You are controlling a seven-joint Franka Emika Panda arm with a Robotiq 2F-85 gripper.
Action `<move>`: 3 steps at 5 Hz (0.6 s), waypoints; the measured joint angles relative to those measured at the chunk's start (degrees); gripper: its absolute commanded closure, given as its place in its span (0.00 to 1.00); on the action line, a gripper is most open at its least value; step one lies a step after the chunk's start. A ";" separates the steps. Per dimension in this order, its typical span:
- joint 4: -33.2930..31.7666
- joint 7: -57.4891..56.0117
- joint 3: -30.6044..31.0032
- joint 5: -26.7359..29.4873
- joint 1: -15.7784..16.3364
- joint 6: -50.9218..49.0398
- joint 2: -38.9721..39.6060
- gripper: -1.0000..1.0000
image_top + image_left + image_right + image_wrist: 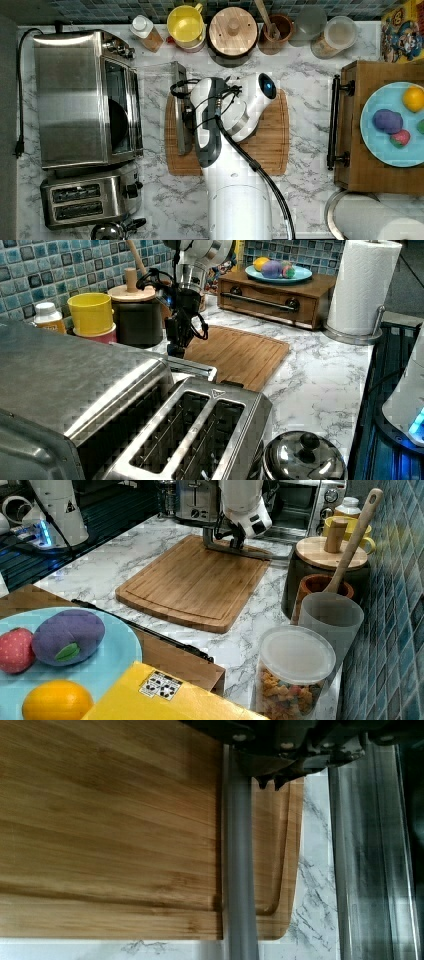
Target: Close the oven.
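The oven (pixel 75 100) is a big steel box at the top view's left, and its glass door (pixel 156 85) lies folded down flat. The door's long bar handle (pixel 181 120) hangs over the near edge of the wooden cutting board (pixel 270 145). My gripper (pixel 270 781) points down with its fingertips shut and nothing between them. They sit in the gap between the handle bar (pixel 239 870) and the door's steel edge (pixel 370 860). In the left view my gripper (pixel 176 347) stands just above the handle (pixel 192 369). The right view shows my gripper (pixel 235 544) at the bar (pixel 250 553).
A two-slot toaster (pixel 85 200) stands beside the oven, with a kettle lid (pixel 305 460) near it. Jars, a yellow cup (pixel 186 25) and a utensil holder line the tiled back wall. A wooden box (pixel 370 170) carries a plate of toy fruit. A paper towel roll (pixel 362 285) stands beyond.
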 measured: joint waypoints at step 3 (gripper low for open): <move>0.28 0.22 0.38 1.82 -0.96 -0.84 0.81 1.00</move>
